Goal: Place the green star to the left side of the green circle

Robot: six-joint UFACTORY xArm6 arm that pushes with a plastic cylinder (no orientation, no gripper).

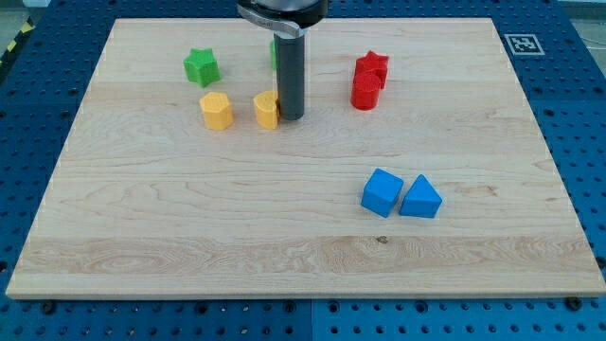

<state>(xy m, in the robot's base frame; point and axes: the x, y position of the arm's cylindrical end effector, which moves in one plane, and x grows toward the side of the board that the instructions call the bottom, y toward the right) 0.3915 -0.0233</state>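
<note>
Rod-shaped, with no jaws to spread or press together, my tip (291, 117) serves as the end effector and rests on the tabletop (284, 256), touching the right side of one yellow block (267, 109). Another yellow block (216, 110) sits further left. Above it lies the green star (201, 66). Only a sliver of the green circle (274, 52) shows behind the rod.
</note>
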